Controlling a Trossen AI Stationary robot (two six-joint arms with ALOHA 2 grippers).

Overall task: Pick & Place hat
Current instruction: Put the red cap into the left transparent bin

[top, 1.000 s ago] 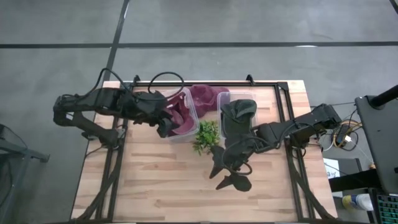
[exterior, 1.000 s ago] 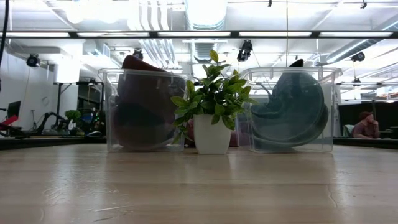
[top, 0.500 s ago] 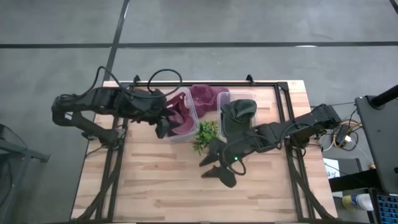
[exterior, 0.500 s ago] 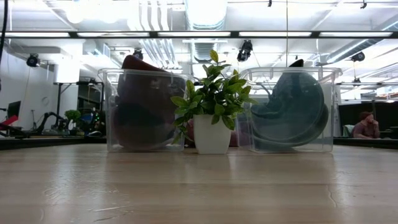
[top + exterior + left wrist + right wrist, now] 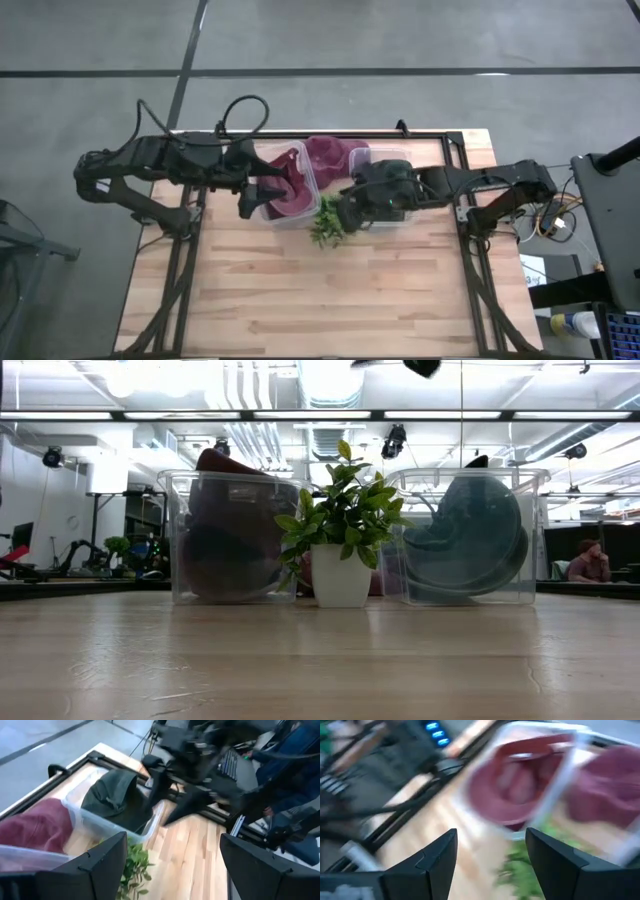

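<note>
Hats sit in both clear bins from overhead: a maroon hat (image 5: 290, 190) in the left bin (image 5: 300, 165) and a dark green hat (image 5: 385, 175) in the right bin (image 5: 372, 155), with a second maroon piece (image 5: 325, 153) heaped behind and between them. Above the left bin's near-left corner the left gripper (image 5: 262, 195) hangs with fingers spread wide and nothing in them; the right gripper (image 5: 345, 213) is over the near edge of the right bin, just beside the potted plant (image 5: 330, 218), its fingers likewise apart and empty. Level with the table (image 5: 320, 660), the two bins stand side by side with the plant (image 5: 340, 525) in its white pot between them, the green hat (image 5: 470, 540) filling its bin, and only a dark bit of an arm showing at the ceiling line; a person (image 5: 590, 560) sits far off at the right. Past the left wrist's open fingers (image 5: 95, 865) lie the green hat (image 5: 112, 795) and the other arm beyond it. Beyond the right wrist's parted fingers (image 5: 435, 855) is the maroon hat (image 5: 515, 785), though that view is smeared and I can't be sure of more. To pick cleanly, I'd say a gripper should drop straight into its bin and pinch crown or brim, keeping clear of the bin wall, the plant's leaves and the other arm close by.
</note>
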